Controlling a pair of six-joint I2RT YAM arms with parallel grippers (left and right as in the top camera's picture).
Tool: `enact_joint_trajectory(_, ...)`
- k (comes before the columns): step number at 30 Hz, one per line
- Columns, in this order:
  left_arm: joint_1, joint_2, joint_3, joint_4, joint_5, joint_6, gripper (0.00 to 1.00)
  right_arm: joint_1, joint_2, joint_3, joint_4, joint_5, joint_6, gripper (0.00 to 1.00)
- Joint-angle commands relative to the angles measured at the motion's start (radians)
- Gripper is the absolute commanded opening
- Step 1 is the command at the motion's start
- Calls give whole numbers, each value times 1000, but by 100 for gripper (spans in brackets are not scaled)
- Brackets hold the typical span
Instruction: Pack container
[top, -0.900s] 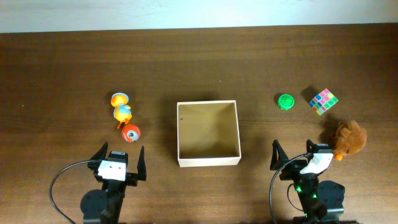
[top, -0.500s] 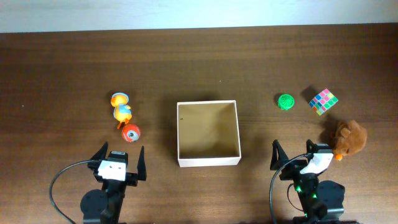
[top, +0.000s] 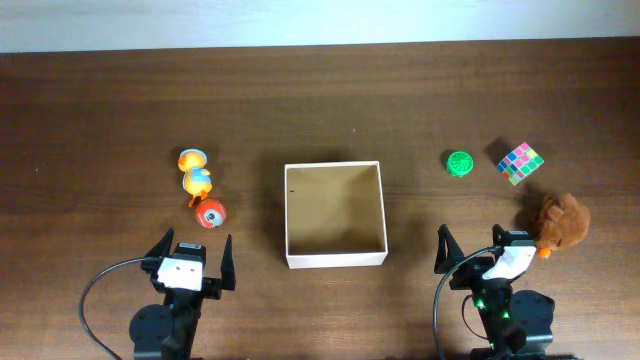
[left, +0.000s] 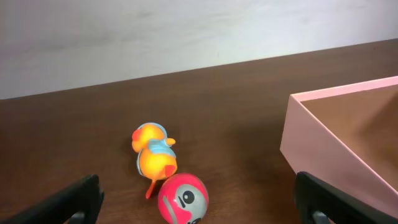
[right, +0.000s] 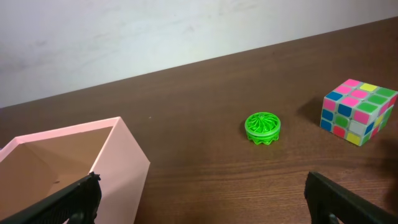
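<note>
The container is a square open box with white walls and a tan inside, standing mid-table with nothing in it; its wall also shows in the left wrist view and the right wrist view. Left of it lie an orange duck toy and a red-and-grey ball. On the right are a green disc, a colour cube and a brown plush. My left gripper stands open just short of the ball. My right gripper is open over bare table.
The dark wooden table ends at a pale wall along the back. Both arm bases and their cables sit at the near edge. The plush lies right beside my right gripper's outer finger.
</note>
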Motion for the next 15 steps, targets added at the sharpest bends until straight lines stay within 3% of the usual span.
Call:
enact_joint_trajectory(1, 4, -9, -8, 5, 7, 16, 99, 4, -11, -8, 0, -13, -10, 99)
enact_joint_trajectory(15, 4, -9, -8, 5, 7, 16, 99, 4, -11, -8, 0, 0, -10, 99)
